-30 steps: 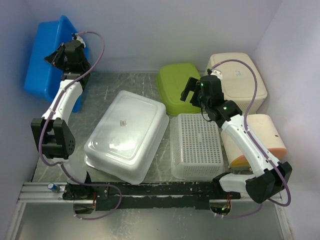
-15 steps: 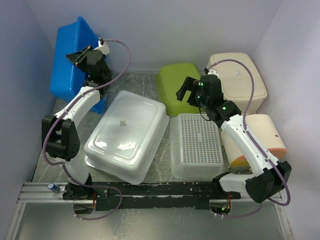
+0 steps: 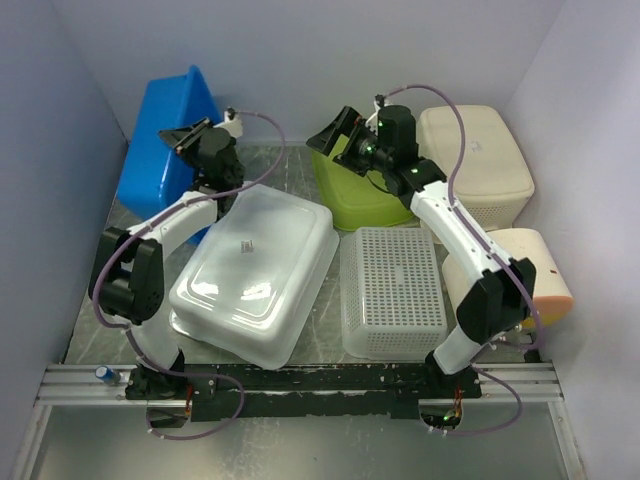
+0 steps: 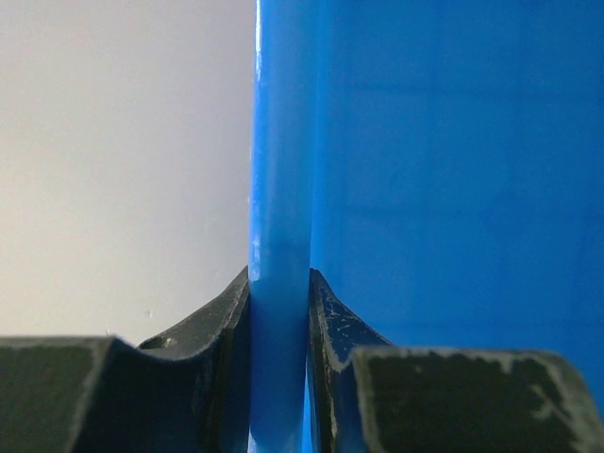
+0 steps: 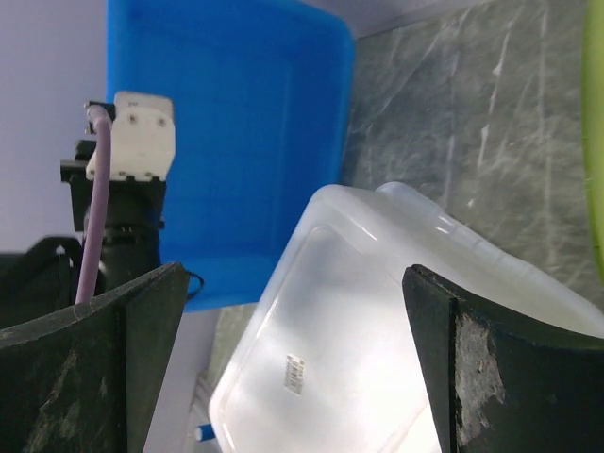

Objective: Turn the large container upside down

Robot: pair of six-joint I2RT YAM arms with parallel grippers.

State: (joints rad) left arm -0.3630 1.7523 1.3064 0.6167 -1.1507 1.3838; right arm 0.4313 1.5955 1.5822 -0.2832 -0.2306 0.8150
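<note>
The large blue container (image 3: pixel 160 165) stands tilted up on its edge at the back left, its open side facing right. My left gripper (image 3: pixel 186 137) is shut on its upper rim. In the left wrist view the blue rim (image 4: pixel 280 170) runs straight up between my two fingers, and the left gripper (image 4: pixel 280 311) clamps it from both sides. My right gripper (image 3: pixel 332 130) is open and empty, held in the air above the green tub and pointing left. Through the right gripper (image 5: pixel 293 359) I see the blue container (image 5: pixel 236 113) and the clear container (image 5: pixel 377 321).
A clear white container (image 3: pixel 255 270) lies upside down in the middle, close to the blue one. A green tub (image 3: pixel 362 190), a perforated white basket (image 3: pixel 390 290) and two beige containers (image 3: pixel 478 150) (image 3: pixel 522 265) fill the right side. Walls stand close behind and at both sides.
My left gripper has carried the blue container's rim to the right and tipped the container more upright. My right gripper has swung back and left, over the green tub.
</note>
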